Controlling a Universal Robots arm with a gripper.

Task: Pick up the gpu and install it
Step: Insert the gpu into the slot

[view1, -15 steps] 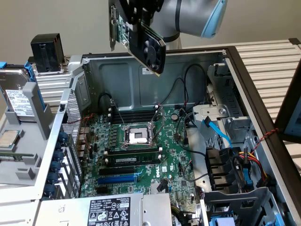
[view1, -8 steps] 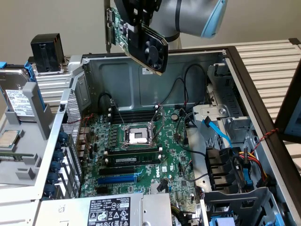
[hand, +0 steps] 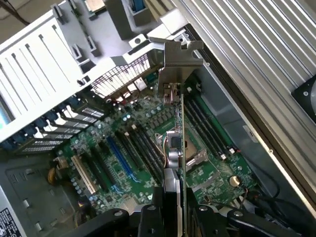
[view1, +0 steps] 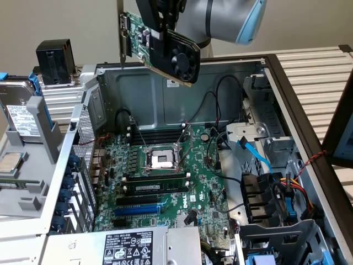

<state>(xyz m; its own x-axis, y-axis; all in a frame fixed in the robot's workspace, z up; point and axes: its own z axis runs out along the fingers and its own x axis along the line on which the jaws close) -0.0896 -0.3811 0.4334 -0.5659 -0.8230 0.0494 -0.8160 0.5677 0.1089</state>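
Arm (view1: 216,19): rounded tubular joint housing with a smooth silver-grey finish. One end is closed by a domed light blue cap (view1: 251,21), and a thin seam runs where the cap meets the housing.

Hand (view1: 160,25): matt black throughout, blocky and angular in the exterior view. In the wrist view its body appears as two black finger mounts (hand: 148,223) with rounded, slightly glossy edges, one on either side of a narrow central slot. Round black bolt heads (hand: 116,213) are set into the mounts' faces and catch the light. Any markings are too small to read.
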